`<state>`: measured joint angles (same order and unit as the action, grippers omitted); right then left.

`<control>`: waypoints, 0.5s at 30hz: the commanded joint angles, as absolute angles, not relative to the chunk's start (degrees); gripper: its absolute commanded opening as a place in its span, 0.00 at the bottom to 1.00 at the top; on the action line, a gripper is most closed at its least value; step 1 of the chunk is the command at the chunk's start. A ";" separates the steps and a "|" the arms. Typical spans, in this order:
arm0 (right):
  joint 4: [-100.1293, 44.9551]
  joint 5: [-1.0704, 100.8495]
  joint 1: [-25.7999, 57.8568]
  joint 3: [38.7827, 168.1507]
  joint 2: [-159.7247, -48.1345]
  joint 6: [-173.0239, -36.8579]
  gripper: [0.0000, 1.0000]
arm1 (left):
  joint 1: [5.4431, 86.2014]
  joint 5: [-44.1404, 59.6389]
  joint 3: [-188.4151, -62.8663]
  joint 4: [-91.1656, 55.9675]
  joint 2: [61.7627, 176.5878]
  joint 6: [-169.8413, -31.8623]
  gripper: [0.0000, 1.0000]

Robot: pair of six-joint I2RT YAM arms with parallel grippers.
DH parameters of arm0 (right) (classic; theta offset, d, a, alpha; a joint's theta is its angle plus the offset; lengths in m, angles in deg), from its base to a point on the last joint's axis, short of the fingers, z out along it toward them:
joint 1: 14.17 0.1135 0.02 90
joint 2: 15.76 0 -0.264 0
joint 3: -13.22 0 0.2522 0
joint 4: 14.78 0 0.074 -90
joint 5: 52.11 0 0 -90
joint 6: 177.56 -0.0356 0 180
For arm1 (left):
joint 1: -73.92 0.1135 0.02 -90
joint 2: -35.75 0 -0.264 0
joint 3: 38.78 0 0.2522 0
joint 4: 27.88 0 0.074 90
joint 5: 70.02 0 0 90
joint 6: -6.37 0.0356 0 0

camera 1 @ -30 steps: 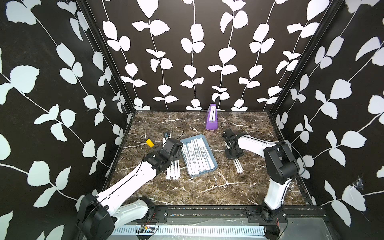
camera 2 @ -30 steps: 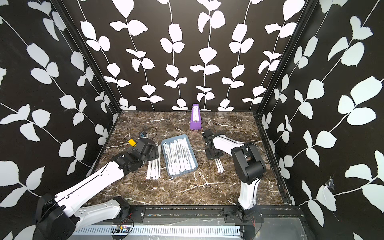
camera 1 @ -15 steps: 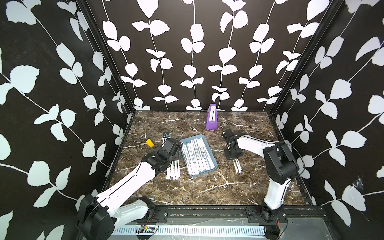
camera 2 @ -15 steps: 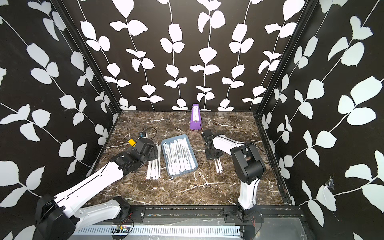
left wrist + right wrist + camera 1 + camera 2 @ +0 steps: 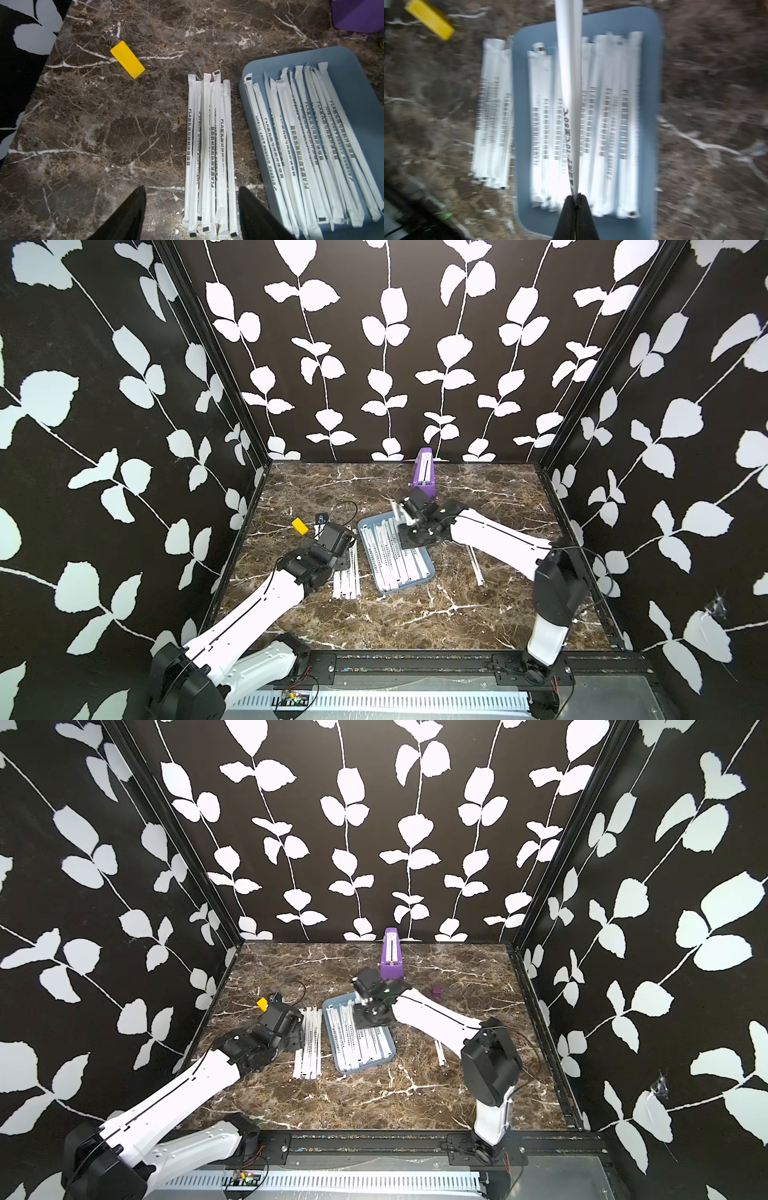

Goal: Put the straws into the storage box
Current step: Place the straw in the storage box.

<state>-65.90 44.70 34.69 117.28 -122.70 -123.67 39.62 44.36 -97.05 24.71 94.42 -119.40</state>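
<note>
Over the tray point(image 5: 651, 104), clamped one seemingly light, limp straw point(image 5: 569, 83) near its end with the right gripper point(image 5: 576, 199). Straddled loose straws point(image 5: 209, 145) with the left gripper point(image 5: 191, 188) spread apart.

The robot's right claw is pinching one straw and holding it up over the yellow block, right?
Not quite. The right gripper is pinching one straw, but it holds it over the blue storage box, not over the yellow block, which lies away from the box, past the loose straws. The right wrist view shows this.
</note>
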 commanded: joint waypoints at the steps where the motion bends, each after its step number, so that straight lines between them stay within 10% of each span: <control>1: -62.90 50.37 35.97 122.25 -129.83 -129.61 0.05 | 39.91 41.96 -95.41 23.41 91.89 -121.43 0.72; 15: -60.99 58.15 37.24 125.16 -140.43 -131.13 0.05 | 42.45 39.31 -93.40 22.85 88.92 -120.72 0.70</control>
<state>-62.27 55.78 37.05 122.92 -139.46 -129.66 42.24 40.23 -94.47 23.62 89.44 -120.12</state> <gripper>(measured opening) 0.053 0.703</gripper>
